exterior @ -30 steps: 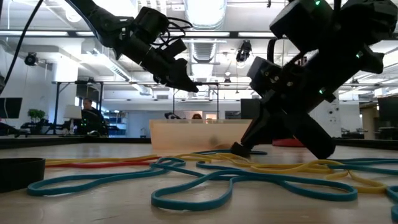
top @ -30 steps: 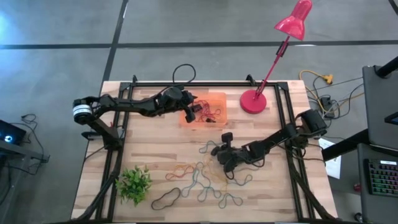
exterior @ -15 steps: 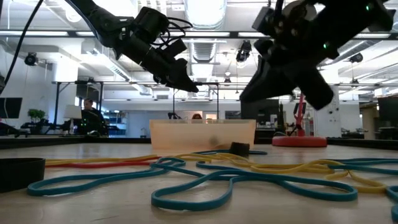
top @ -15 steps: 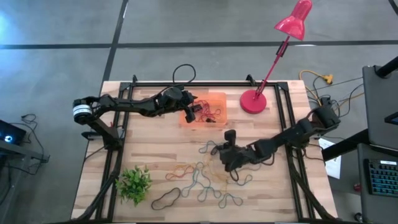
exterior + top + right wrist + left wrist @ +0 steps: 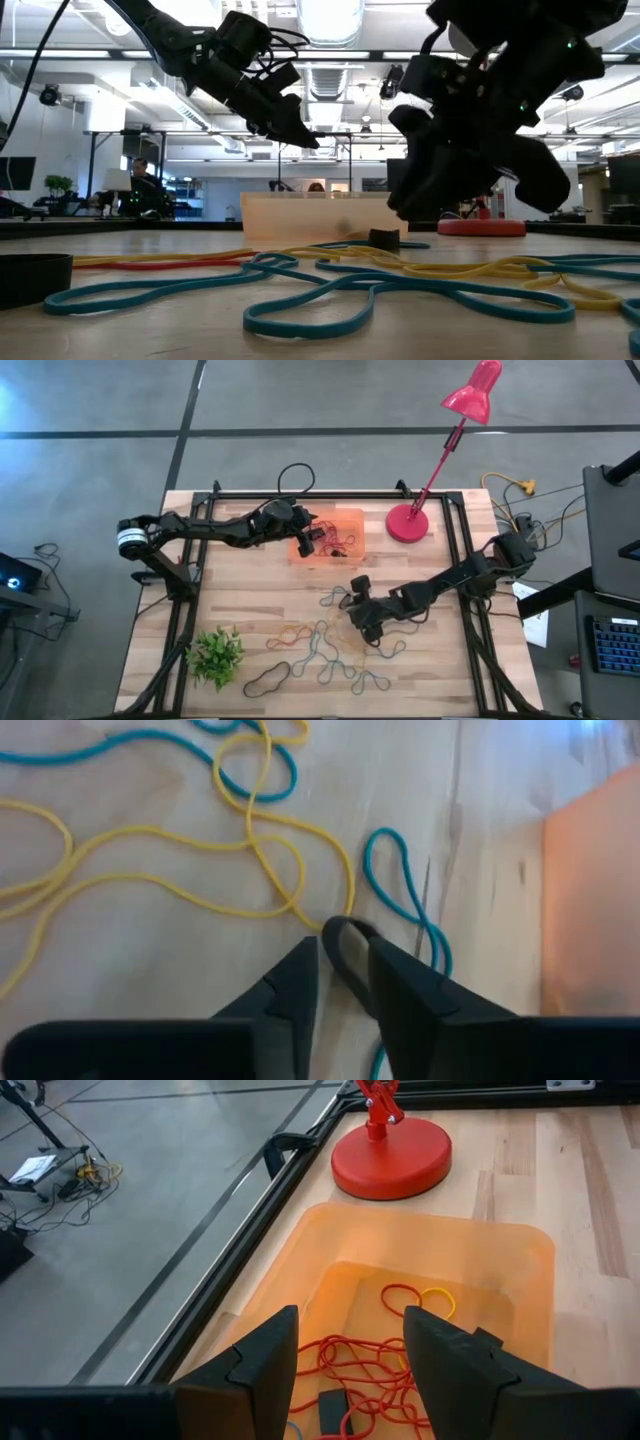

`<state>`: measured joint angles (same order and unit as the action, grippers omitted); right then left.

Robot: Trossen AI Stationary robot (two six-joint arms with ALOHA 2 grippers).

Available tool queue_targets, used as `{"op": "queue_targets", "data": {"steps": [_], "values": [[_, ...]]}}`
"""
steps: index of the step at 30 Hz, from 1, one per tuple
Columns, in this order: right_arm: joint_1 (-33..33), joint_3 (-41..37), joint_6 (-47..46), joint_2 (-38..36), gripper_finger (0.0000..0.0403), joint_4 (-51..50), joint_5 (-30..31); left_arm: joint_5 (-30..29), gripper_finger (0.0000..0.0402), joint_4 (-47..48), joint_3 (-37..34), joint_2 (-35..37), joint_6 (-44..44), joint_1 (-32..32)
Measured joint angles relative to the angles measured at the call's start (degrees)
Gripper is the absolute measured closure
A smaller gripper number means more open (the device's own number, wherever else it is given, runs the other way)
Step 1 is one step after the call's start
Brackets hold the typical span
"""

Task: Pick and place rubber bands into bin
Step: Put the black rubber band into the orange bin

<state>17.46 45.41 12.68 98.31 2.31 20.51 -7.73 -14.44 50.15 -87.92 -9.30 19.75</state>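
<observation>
My right fingers (image 5: 340,982), slightly parted, straddle a black band (image 5: 345,935) on the tabletop (image 5: 250,595); I should pinch squarely. Left fingers (image 5: 350,1355) hang open over the bin (image 5: 520,1270).

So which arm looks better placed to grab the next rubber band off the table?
The right. Its pincer is down among the loose rubber bands, fingers around a dark loop. The left pincer hovers open over the bin, away from them.

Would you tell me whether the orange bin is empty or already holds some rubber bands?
Not empty: the bin holds a tangle of red rubber bands and a yellow one.
</observation>
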Motion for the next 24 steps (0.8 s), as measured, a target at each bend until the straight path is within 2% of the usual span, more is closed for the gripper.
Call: {"op": "queue_targets", "data": {"steps": [7, 9, 12, 24], "values": [[-1.40, 0.20, -0.21, 0.10, 0.0285, 0.02, -0.15, -0.02, 0.0234, 0.00, -0.05, 0.00, 0.02, 0.00], [-2.05, 0.37, 0.25, 0.10, 0.0283, 0.28, -2.29, -0.01, 0.0234, 0.00, -0.05, 0.00, 0.02, 0.00], [-3.06, 0.37, 0.77, 0.48, 0.0284, 0.17, -5.25, -0.01, 0.0234, -0.02, -0.05, 0.00, 0.04, 0.00], [-4.74, 4.94, 2.21, 7.19, 0.0302, -2.16, -7.30, 0.00, 0.0234, -0.02, -0.09, 0.00, 0.07, -0.02]]}}
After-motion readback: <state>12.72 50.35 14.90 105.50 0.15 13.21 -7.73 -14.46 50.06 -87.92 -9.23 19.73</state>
